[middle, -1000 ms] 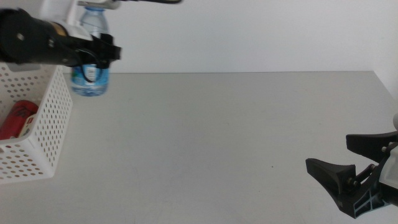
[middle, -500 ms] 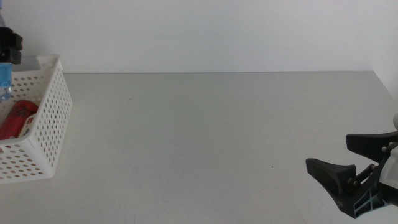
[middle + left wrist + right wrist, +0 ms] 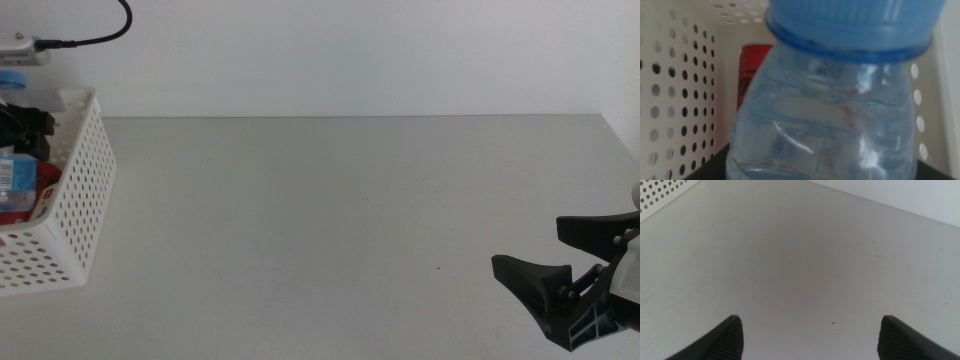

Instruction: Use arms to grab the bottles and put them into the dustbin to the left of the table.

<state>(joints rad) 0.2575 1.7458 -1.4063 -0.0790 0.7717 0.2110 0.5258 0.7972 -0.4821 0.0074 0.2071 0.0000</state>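
The left tool is at the far left, over the bin, pinching the water bottle; the bottle hangs inside the bin walls, cap end toward the wrist camera, so I think all that is left is to let go and it drops straight down; the red can already lies in the bin beyond it. The middle view shows only a bit of the bottle; the left wrist view shows it close. The right tool waits near right over the bare tabletop, spread wide.
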